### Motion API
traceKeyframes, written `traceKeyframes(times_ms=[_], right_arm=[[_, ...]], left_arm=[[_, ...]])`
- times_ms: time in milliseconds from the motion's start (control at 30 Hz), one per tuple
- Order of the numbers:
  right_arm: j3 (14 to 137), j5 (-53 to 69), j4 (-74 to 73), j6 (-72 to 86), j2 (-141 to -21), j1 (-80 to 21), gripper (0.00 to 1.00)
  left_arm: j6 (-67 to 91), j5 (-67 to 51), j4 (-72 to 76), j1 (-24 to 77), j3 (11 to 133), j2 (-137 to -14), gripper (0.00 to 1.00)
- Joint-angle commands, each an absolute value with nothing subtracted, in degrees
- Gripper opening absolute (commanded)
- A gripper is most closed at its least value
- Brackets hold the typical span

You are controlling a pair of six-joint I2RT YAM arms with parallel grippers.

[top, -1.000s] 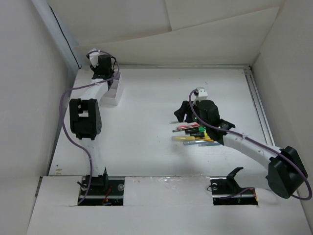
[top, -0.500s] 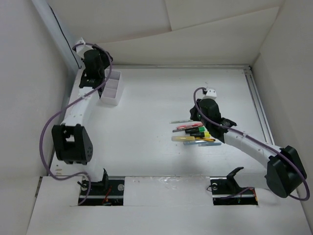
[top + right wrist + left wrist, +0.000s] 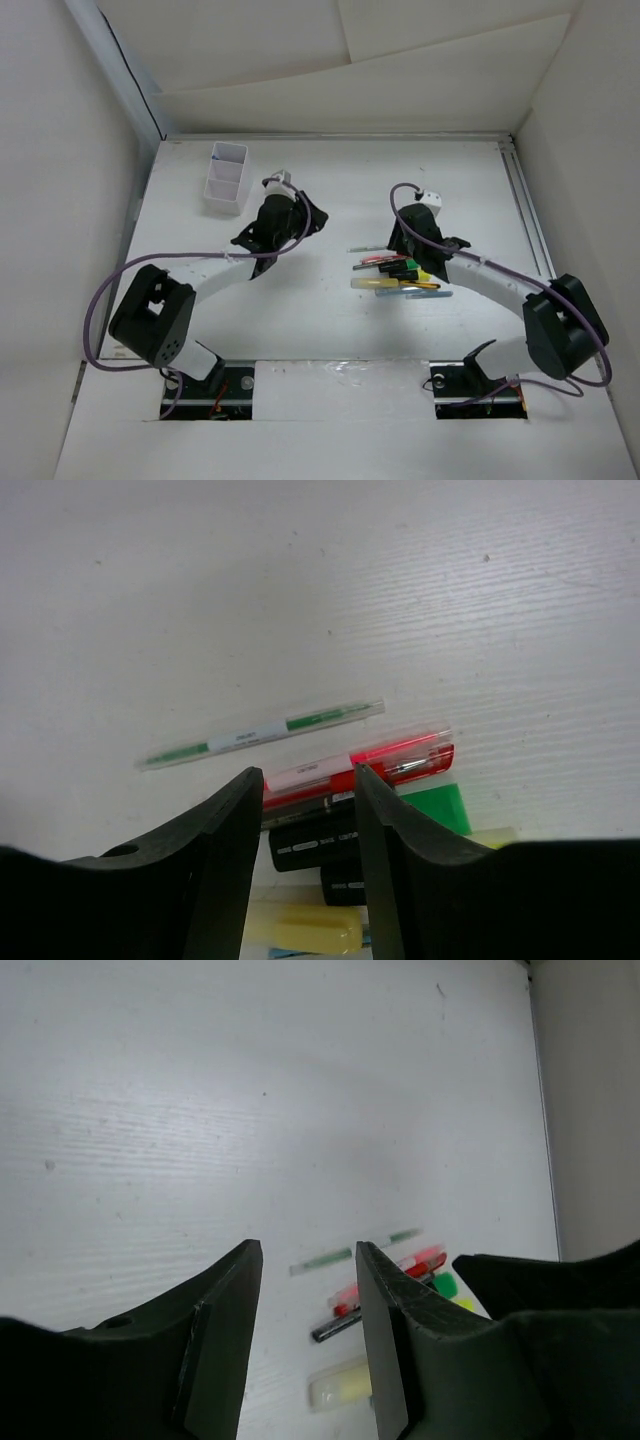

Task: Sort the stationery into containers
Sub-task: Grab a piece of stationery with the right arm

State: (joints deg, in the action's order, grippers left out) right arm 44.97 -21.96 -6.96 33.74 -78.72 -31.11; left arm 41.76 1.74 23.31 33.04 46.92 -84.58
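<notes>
Observed from the near edge of the white tabletop (image 3: 330, 320), left to right.

Far left: the white box (image 3: 224, 206) stands near the back corner, its partitioned compartments in a row running away from the arms. It is well apart from all the stationery.

Left of centre: the left arm reaches in over bare tabletop, and the left claw (image 3: 307, 1250) points toward the pens. Its jaws stand apart with nothing between them, so it is released. It is clear of the box and short of the pile.

Right of centre: the stationery (image 3: 400, 272) lies in one loose cluster on the tabletop, pieces roughly parallel.
- At the far side, a thin clear pen with green inside (image 3: 260, 735) lies slightly apart from the rest.
- Next, a red pen (image 3: 400, 755), just beside the black markers.
- A black marker with a green cap (image 3: 435, 808).
- At the near side, a pale yellow marker (image 3: 300, 930) and a light blue pen (image 3: 425, 294).

None of these is in the box.

Above the cluster: the right claw (image 3: 305, 772) hangs at the far edge of the pile, jaws parted and grasping nothing, with the red pen showing in the gap. Whether the fingertips touch any pen cannot be told.
</notes>
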Motion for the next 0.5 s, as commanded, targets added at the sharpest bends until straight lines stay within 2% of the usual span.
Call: traceKeyframes(times_ms=[0,67,300,467], right_arm=[[46.9,-20.7,-7.0,35.2,-82.6,-30.2,0.48],[49.2,-19.9,-7.0,35.2,-86.6,-29.7,0.43],[52.3,-18.3,-5.7,38.7,-91.8,-29.2,0.42],[52.9,-18.3,-5.7,39.8,-93.8,-28.6,0.49]], left_arm=[[43.4,-3.6,31.0,31.8,42.6,-80.0,0.39],[42.5,-3.6,31.6,33.2,40.6,-78.4,0.39],[40.6,-4.8,32.1,38.0,36.5,-75.9,0.39],[39.6,-7.7,33.4,38.7,36.5,-77.2,0.39]])
